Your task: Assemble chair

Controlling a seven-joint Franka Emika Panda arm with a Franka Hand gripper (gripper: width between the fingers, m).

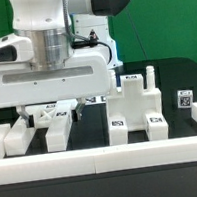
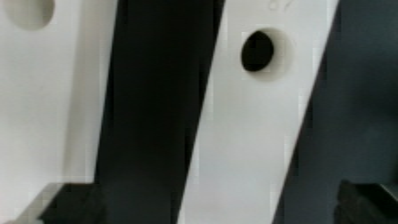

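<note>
Hovering low over loose chair pieces

We see the gripper (image 1: 54, 112) down near the table w/ fingers (image 2: 54, 205) spread wide, holding nothing. A white bar (image 2: 246, 130) w/ an oval hole lies between them, a 2nd slab (image 2: 45, 100) just beside it. A blocky chair part (image 1: 138, 109) w/ pegs stands upright toward ext. view's right, apart from the gripper, behind the front rail (image 1: 105, 162).

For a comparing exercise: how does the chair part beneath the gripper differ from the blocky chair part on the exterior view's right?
The low part under the gripper is partly hidden; the blocky part stands taller, in full view. The blocky part has two upright pegs; the low part shows none. Both are white and tagged.
</note>
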